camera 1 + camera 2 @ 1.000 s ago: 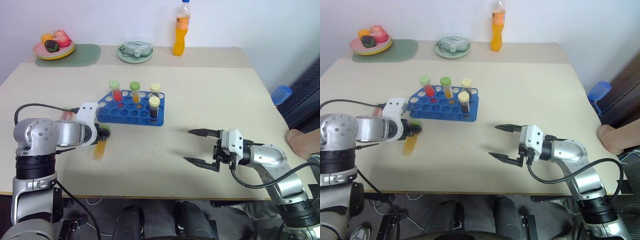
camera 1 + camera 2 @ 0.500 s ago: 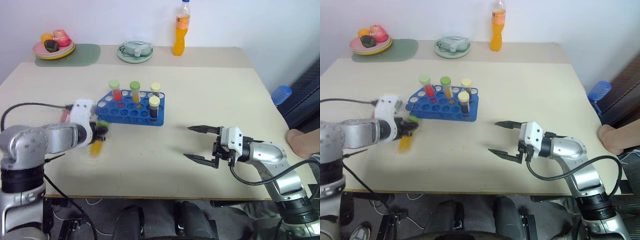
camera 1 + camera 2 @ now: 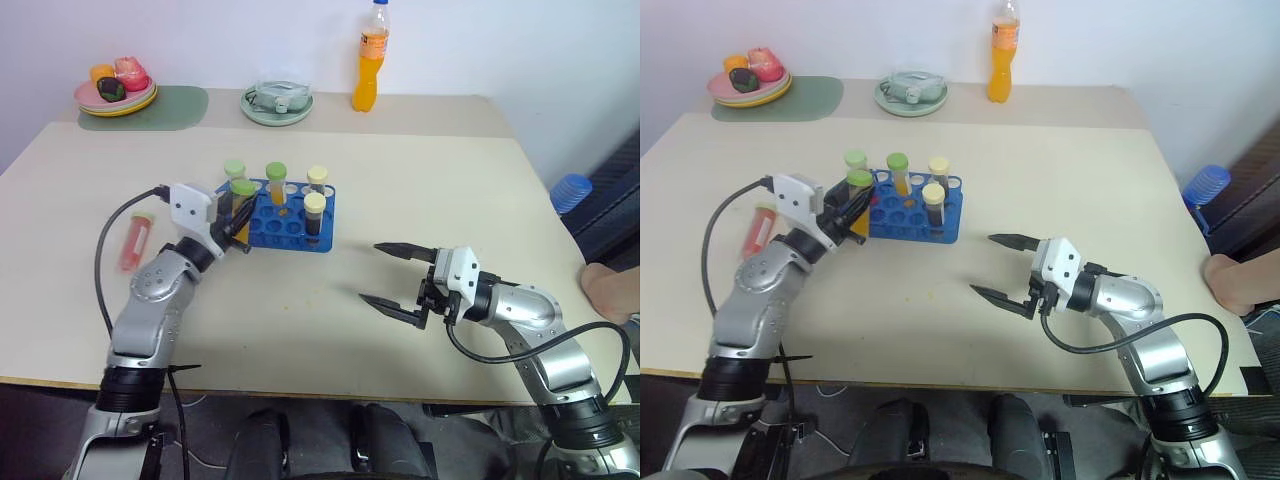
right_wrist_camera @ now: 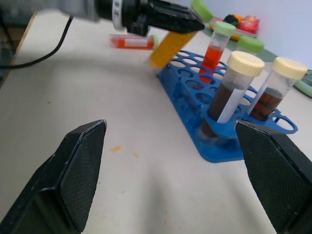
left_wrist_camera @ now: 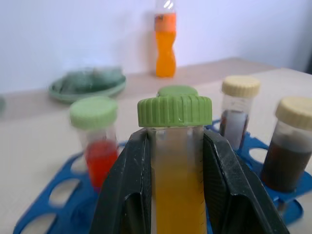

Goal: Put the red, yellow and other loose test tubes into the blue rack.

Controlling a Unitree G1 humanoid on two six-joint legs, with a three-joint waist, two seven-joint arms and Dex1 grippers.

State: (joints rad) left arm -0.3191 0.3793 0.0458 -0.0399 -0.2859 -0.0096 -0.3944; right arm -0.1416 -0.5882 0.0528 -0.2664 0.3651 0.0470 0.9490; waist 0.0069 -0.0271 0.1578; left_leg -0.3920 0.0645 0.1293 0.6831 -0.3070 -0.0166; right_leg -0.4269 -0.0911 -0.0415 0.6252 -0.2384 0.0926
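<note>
Left gripper (image 5: 178, 195): mine, clamped on a yellow-orange tube (image 5: 178, 195) with a green cap, both black fingers (image 5: 127, 190) pressed to its sides just under the cap. Tube held off the table, tilted, at the left end of the blue rack (image 3: 285, 215).

Right gripper (image 3: 392, 282): mine, jaws spread wide with nothing between them, hovering near the table's front edge toward its right side, well apart from the rack, pointing toward it.

Table (image 3: 420, 200): pale beige, carries all items below.

Loose red tube (image 3: 136, 240): lying flat toward the table's left edge, left of the rack, apart from it.

Blue rack, contents: one red tube with green cap (image 3: 235, 172) upright at the far left; one yellow-orange tube with green cap (image 3: 276, 183) upright beside it; two dark brown tubes with cream caps (image 3: 314, 212) upright at the right end, one in the near row, one in the far row. Several holes open.

Pale green dish (image 3: 277, 101): at the far edge, near the middle, with a crumpled clear item in it.

Orange drink bottle (image 3: 366, 58): upright at the far edge, just right of the dish.

Plate of fruit (image 3: 116, 88): on a green mat (image 3: 170, 108) at the far left corner.

Blue object (image 3: 571, 190): beyond the table's right edge.
</note>
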